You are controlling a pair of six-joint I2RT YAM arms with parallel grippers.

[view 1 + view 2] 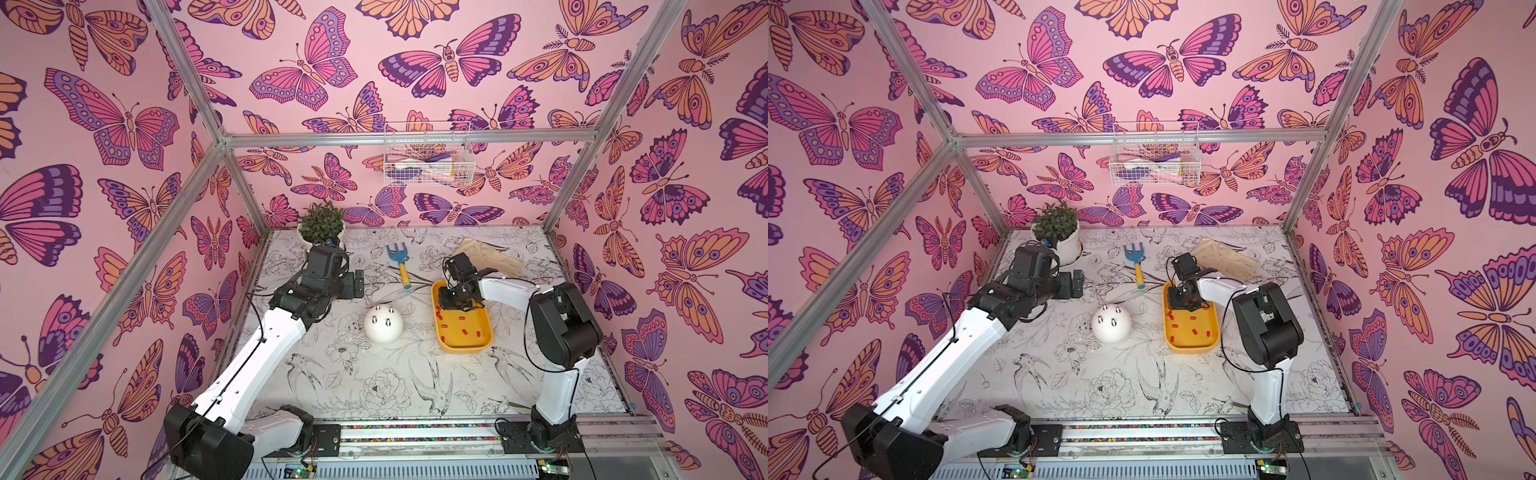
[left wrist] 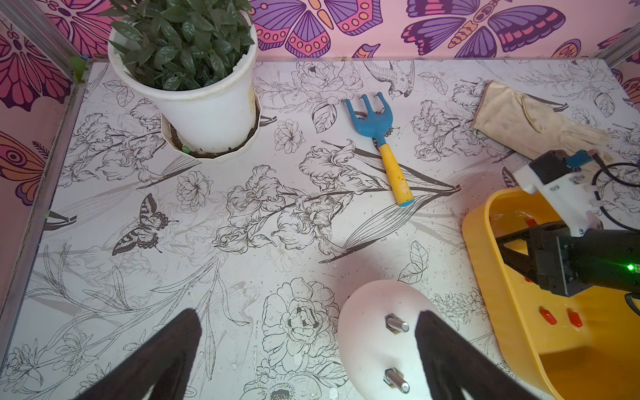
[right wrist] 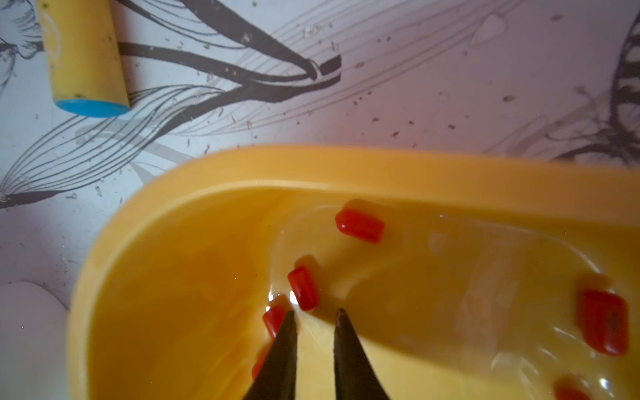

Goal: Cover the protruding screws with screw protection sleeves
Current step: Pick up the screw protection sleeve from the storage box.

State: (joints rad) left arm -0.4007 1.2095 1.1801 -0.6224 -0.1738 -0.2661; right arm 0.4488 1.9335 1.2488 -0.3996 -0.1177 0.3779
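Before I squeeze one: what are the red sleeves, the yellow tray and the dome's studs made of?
Red sleeves: probably rubber or soft vinyl, semi-gloss; rounded capsule ends with soft highlights.
Yellow tray: moulded plastic, glossy; its floor mirrors the sleeves.
Studs: bare metal, with a silvery shine along the shaft.

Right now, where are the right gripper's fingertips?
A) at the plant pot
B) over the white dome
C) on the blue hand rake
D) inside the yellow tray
D: the right gripper reaches inside the yellow tray, its tips beside red sleeves.
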